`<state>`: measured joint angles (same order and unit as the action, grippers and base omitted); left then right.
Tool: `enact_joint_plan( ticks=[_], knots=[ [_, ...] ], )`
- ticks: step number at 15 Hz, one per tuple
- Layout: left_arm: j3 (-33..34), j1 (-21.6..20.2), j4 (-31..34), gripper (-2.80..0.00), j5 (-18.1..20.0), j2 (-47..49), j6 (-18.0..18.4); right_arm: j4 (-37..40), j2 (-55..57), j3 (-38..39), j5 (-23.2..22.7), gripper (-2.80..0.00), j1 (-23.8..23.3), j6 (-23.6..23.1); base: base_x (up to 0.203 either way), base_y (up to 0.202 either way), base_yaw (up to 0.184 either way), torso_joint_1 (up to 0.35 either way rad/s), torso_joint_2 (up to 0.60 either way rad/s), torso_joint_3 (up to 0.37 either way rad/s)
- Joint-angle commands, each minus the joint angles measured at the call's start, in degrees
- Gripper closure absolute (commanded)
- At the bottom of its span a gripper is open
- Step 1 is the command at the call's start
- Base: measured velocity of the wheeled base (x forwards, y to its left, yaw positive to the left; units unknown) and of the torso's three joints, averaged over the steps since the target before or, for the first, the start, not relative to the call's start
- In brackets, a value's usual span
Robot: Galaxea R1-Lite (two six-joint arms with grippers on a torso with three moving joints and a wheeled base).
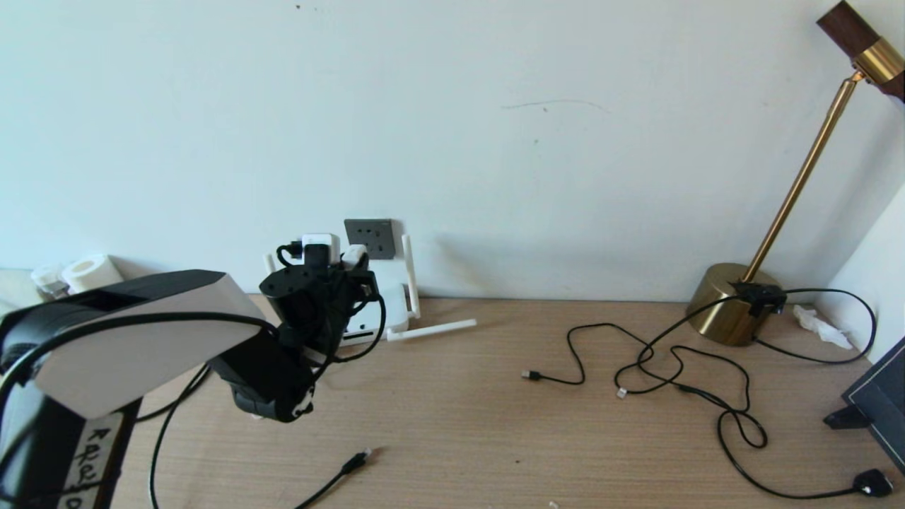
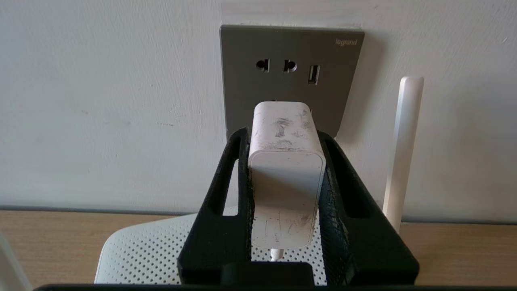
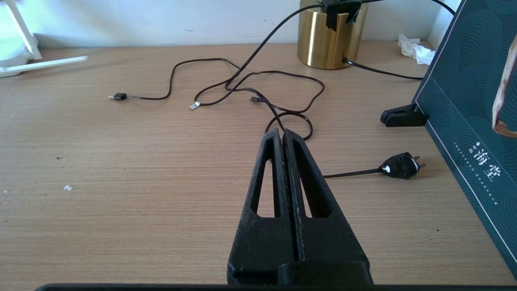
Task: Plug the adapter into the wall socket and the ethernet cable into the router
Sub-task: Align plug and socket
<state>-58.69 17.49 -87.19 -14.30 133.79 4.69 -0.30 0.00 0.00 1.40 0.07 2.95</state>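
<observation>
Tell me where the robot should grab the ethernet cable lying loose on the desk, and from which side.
Probably the black boot just behind the clear plug of the ethernet cable, coming from above. It lies flat on the table with open wood either side, so fingers could straddle it.

We see the router (image 1: 385, 297) on the worktop (image 1: 495, 424) against the wall, directly below the wall socket (image 1: 369, 238). Our left tool (image 2: 284, 133) holds the adapter (image 2: 284, 161) above the router, just before the socket. The ethernet cable (image 1: 350, 466) lies nearer us; a lamp (image 1: 735, 304) stands far right.
</observation>
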Motion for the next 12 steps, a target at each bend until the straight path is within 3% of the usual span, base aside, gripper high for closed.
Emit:
enact_joint_plan(
  ticks=[1,12],
  knots=[
    [-0.9,0.0,-0.5,0.00,0.0,0.2,0.1,0.0,0.1,0.0,0.0,0.00,0.0,0.0,0.000,0.000,0.000,0.000,0.00,0.000],
    [-5.0,-0.8,-0.5,0.00,0.1,2.0,0.1,0.0,0.1,0.0,0.0,0.00,0.0,0.0,0.000,0.000,0.000,0.000,0.00,0.000]
  ],
)
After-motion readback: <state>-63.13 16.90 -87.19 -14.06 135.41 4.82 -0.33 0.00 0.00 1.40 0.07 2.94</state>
